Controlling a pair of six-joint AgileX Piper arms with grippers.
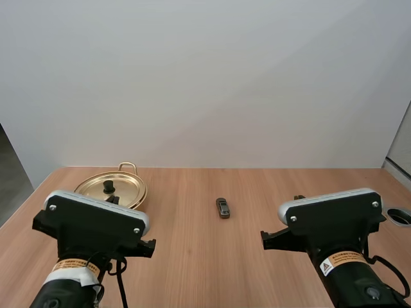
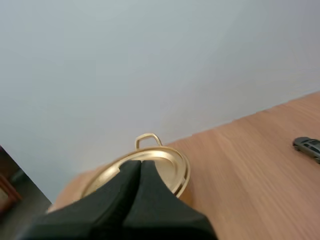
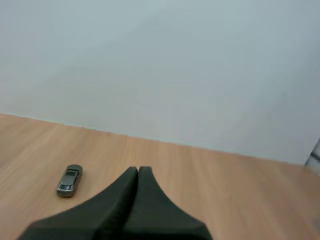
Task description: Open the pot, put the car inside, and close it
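My left pincer (image 2: 140, 164) and right pincer (image 3: 138, 170) are closed, empty. The lidded pot (image 1: 128, 166) stands far left, the car (image 1: 223, 207) mid-desk (image 1: 192, 263). I should open my left wide, then grip the knob (image 1: 108, 186) squarely.

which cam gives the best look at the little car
The right wrist view: the grey toy car lies whole on the table ahead of the right gripper, roof and windows visible. The high view shows the car smaller, mid-table. The left wrist view catches part of the car, away from the pot.
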